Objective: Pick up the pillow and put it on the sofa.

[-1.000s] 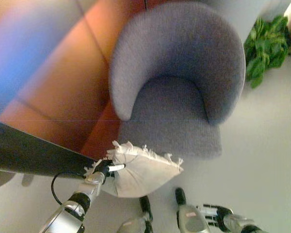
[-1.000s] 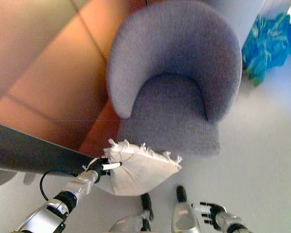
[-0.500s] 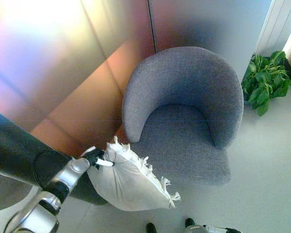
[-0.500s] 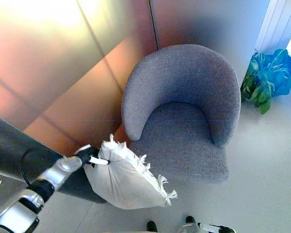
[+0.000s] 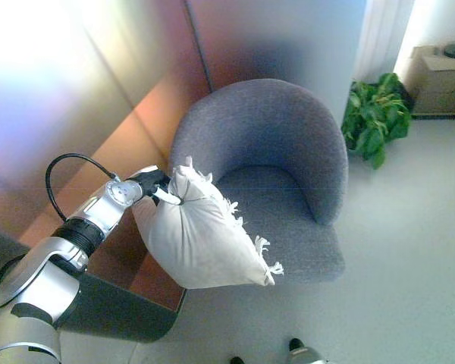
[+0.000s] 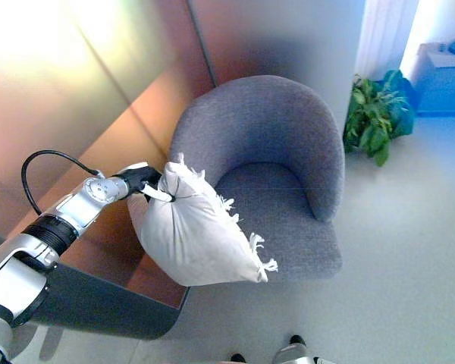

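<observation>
Holding white pillow (image 5: 201,241) aloft at frame centre, in front of grey sofa (image 5: 280,152).
Left hand (image 5: 153,183) pinching its upper corner, fringed edge hanging over seat front.

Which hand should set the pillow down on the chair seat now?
Left. The left hand already grips the white pillow by its top corner, hanging beside the grey armchair. The right hand barely shows at the bottom edge of both views.
</observation>
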### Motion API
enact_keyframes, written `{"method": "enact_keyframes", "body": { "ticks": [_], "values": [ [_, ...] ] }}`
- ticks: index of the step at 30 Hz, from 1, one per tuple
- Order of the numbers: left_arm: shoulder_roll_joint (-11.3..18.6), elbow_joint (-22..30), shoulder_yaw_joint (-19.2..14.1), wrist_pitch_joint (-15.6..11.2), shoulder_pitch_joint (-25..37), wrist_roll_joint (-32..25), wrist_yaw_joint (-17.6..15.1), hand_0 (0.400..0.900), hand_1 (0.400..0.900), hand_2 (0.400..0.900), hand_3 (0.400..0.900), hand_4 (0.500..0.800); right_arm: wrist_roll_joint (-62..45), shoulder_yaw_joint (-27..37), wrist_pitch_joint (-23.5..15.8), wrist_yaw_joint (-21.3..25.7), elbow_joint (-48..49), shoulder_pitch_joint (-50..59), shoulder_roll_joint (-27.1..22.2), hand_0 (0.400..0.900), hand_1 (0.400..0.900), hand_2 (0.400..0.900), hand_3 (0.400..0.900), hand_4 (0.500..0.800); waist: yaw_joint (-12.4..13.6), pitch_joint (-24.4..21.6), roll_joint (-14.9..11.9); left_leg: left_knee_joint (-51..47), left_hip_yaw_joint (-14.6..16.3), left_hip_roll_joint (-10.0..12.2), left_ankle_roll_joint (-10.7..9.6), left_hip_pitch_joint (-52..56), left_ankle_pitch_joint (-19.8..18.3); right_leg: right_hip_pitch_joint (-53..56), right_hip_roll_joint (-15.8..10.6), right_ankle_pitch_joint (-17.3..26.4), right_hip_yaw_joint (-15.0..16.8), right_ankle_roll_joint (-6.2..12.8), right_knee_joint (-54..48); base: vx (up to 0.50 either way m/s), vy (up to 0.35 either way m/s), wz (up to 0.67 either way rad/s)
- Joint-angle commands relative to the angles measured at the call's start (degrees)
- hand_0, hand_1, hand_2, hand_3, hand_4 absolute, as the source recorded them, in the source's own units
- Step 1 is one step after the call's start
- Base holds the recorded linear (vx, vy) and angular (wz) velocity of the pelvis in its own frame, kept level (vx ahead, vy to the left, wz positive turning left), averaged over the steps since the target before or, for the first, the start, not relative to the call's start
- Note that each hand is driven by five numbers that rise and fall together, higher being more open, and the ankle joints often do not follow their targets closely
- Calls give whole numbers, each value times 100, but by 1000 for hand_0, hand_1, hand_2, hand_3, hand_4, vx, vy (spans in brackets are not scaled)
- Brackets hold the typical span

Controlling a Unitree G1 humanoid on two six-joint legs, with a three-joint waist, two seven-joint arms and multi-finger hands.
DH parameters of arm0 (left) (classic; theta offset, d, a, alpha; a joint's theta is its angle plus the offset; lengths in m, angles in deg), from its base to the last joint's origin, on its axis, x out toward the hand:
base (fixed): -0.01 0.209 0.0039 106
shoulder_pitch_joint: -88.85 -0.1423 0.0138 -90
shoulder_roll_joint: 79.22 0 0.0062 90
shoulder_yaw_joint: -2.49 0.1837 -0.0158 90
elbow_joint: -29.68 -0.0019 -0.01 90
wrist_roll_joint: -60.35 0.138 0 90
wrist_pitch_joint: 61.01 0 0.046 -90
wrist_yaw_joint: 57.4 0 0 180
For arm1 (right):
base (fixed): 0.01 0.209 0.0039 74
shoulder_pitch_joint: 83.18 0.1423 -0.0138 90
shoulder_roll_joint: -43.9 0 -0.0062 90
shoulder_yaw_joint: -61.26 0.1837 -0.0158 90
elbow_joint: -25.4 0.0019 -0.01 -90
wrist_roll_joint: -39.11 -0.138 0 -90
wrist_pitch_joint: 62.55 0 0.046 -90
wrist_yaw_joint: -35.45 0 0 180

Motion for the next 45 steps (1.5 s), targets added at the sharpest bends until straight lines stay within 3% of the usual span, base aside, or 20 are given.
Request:
{"method": "enact_keyframes", "body": {
  "ticks": [1, 6, 12, 14, 16, 17, 18, 19, 20, 22, 37, 45],
  "values": [
    [533, -216, -402, -22, 1651, -108, -542, 400, 400, 400, 400, 500, -192, -27, -80, 25, -217, -321, 22, 900, 900, 900, 900, 800, -13, -429, -62, 217, 215, -496, -25, 295, -750, -49, 50, -176, 211, 468, 85, 26, -70, -20],
    [271, -229, -341, 180, 1771, -230, -693, 400, 400, 400, 400, 500, -329, -9, -234, -6, -204, -442, 107, 900, 900, 900, 900, 800, -194, -437, -62, 215, 342, -455, -13, 308, -754, -105, 106, -147, 346, 485, 70, 42, -71, -22],
    [70, -369, -485, 210, 1668, -222, -936, 400, 400, 400, 400, 500, -299, -8, -289, -31, -131, -639, 149, 900, 900, 900, 900, 800, -407, -405, -26, 239, 502, -430, -11, 299, -762, -168, 153, -108, 516, 499, 33, 44, -39, -19],
    [46, -423, -516, 225, 1651, -229, -942, 455, 455, 455, 455, 533, -282, -12, -322, -43, -157, -692, 149, 900, 900, 900, 900, 800, -446, -392, -9, 247, 535, -424, -13, 292, -764, -182, 156, -106, 545, 507, 29, 33, -21, -12],
    [48, -457, -559, 229, 1604, -278, -1023, 449, 449, 449, 449, 529, -264, 10, -330, -58, -163, -743, 148, 900, 900, 900, 900, 800, -475, -380, 1, 250, 547, -420, -13, 280, -763, -205, 163, -105, 578, 507, 35, 21, -22, -7],
    [62, -467, -572, 230, 1589, -287, -1025, 571, 571, 571, 571, 602, -269, 9, -347, -67, -161, -769, 147, 900, 900, 900, 900, 800, -483, -374, 8, 247, 548, -420, -15, 276, -763, -212, 163, -106, 581, 508, 36, 10, -13, -4],
    [88, -481, -583, 212, 1579, -318, -1023, 547, 547, 547, 547, 588, -274, 9, -377, -88, -174, -796, 148, 900, 900, 900, 900, 800, -486, -371, 15, 243, 545, -421, -16, 271, -762, -215, 161, -108, 582, 509, 33, 0, 0, 0],
    [103, -485, -597, 212, 1571, -373, -1065, 465, 465, 465, 465, 539, -261, 27, -381, -103, -184, -802, 149, 900, 900, 900, 900, 800, -483, -372, 15, 246, 543, -421, -13, 266, -762, -215, 158, -109, 578, 509, 32, 0, 0, 0],
    [117, -487, -608, 201, 1561, -404, -1073, 633, 633, 633, 633, 640, -253, 42, -371, -113, -190, -800, 144, 900, 900, 900, 900, 800, -474, -380, 17, 249, 541, -421, -13, 269, -766, -211, 159, -112, 571, 509, 31, 18, -20, 5],
    [113, -512, -601, 178, 1565, -468, -1144, 900, 900, 900, 900, 800, -271, 28, -317, -134, -201, -763, 135, 900, 900, 900, 900, 800, -438, -411, 15, 251, 524, -413, -14, 270, -768, -196, 154, -125, 543, 507, 30, 15, -24, 7],
    [396, -255, -795, 116, 1379, -635, -1194, 900, 900, 900, 900, 800, -239, -187, -325, -28, -195, -585, 247, 900, 900, 900, 900, 800, -44, -585, -130, 253, 258, -400, -37, 292, -767, -33, 128, -200, 231, 446, 33, -17, -2, 8],
    [611, 1, -1020, -82, 1138, -857, -1137, 900, 900, 900, 900, 800, -68, -305, -334, -8, -159, -394, 217, 900, 900, 900, 900, 800, 247, -636, -279, 262, 99, -389, -51, 267, -761, 63, 93, -239, 12, 414, 11, -46, 17, 16]
  ]
}}
